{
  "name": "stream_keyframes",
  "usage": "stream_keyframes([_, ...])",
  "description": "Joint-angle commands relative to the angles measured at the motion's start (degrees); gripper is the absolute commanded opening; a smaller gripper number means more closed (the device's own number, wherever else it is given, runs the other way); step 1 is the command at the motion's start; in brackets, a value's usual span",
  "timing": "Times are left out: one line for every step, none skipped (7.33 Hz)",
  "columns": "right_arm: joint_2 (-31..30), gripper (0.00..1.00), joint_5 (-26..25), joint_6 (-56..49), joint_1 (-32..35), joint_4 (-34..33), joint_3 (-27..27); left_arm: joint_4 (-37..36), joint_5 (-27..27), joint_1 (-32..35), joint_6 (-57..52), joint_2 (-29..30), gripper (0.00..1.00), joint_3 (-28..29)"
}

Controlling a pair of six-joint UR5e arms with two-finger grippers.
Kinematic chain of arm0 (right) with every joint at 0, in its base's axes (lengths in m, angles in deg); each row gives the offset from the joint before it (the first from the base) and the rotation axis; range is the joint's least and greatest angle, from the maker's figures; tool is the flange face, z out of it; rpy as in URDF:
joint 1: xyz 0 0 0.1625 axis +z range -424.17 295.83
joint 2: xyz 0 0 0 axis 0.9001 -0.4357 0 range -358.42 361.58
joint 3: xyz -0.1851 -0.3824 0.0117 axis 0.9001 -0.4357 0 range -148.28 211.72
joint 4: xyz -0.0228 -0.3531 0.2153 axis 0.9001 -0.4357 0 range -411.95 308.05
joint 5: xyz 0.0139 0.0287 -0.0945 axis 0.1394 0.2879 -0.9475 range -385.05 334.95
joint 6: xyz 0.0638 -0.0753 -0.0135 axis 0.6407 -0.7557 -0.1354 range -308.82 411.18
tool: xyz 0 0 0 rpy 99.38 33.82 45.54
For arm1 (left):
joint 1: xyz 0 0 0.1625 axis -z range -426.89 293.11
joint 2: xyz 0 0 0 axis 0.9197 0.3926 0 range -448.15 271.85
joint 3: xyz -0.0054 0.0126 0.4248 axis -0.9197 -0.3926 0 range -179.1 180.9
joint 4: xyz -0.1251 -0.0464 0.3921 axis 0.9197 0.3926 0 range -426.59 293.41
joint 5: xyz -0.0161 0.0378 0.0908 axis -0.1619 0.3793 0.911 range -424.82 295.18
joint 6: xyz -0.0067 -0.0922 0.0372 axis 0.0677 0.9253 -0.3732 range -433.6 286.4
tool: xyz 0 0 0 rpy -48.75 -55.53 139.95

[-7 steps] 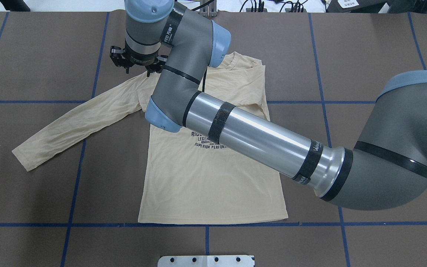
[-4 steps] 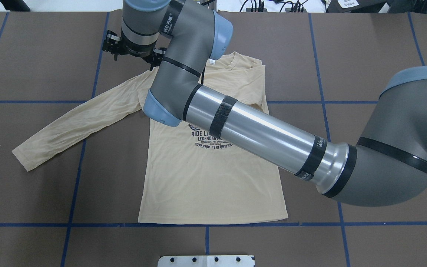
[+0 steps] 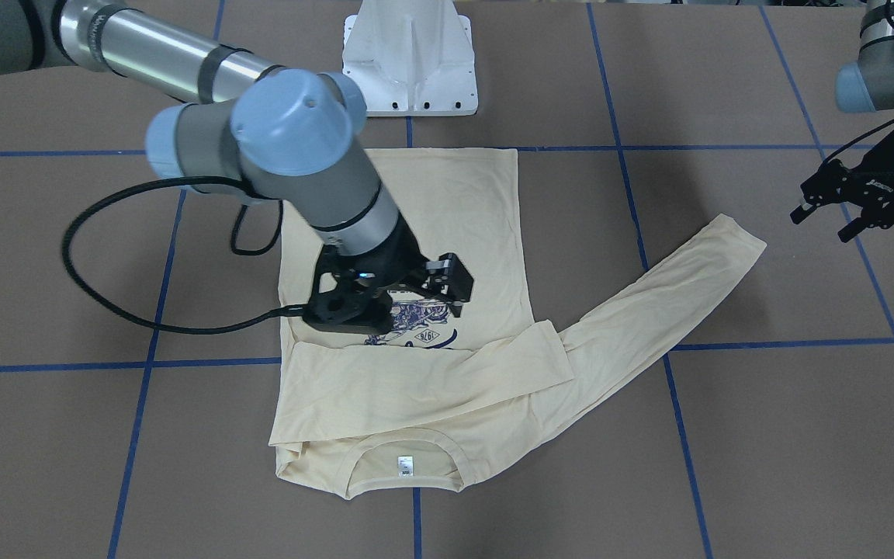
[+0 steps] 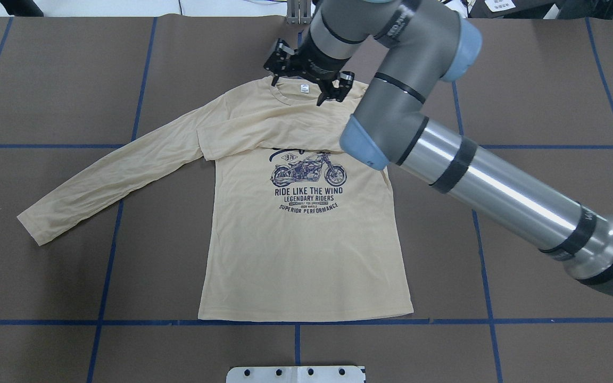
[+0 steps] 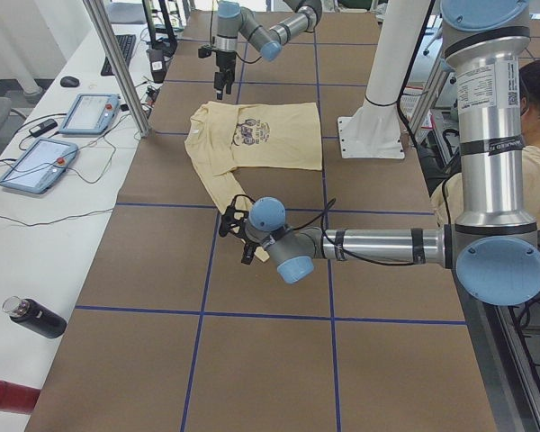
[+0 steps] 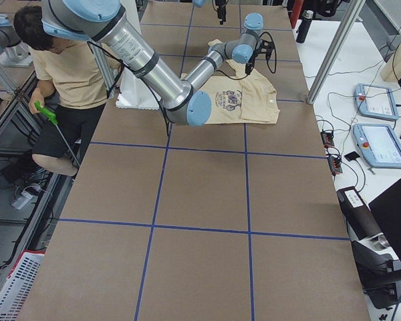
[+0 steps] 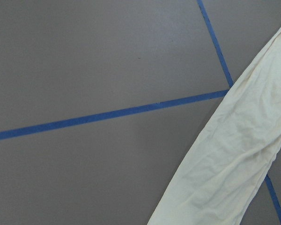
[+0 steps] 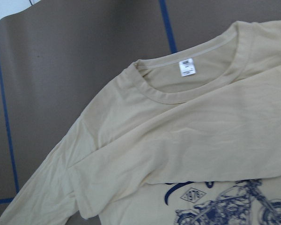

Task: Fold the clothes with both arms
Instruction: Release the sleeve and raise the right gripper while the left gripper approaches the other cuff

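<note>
Right pincer: spread and empty, it has swung within the last second from the cuff of the folded sleeve to above the collar of the cream T-shirt. The T-shirt lies flat, print up, on the table. That fold looks finished, and the outstretched sleeve remains, with the left pincer spread and empty beyond its cuff. Print reads "1976", "RIDE LIKE THE WIND", "LEGENDARY RIDERS", "SUPERIOR PERFORMANCE"; neck label illegible.

brown table, blue tape grid, white bench
</note>
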State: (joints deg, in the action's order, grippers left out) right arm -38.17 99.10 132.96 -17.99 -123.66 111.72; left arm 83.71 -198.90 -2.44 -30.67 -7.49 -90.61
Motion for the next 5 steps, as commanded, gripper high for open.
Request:
stream_keyframes([-10.74,1.00,2.77,-0.40,3.21,-0.18,8.47,3.07,3.62,-4.48,5.05,-2.26,0.99,0.19])
stream_keyframes([-13.31,1.00,2.68,-0.92,4.08,-0.18,9.81,3.07,4.61,-7.29,5.32,-2.17,0.97,0.28])
stream_keyframes([-14.29,1.00,2.51,-1.97,4.35,-0.10,10.00,3.16,4.62,-8.19,5.24,-2.09,0.88,1.33])
stream_keyframes([-15.26,1.00,1.98,-2.33,4.36,0.08,10.17,3.16,4.62,-8.46,5.15,-0.95,0.82,3.08])
stream_keyframes([-15.70,1.00,1.72,-2.33,4.27,0.26,10.44,3.16,4.62,-8.55,4.97,0.97,0.78,5.09])
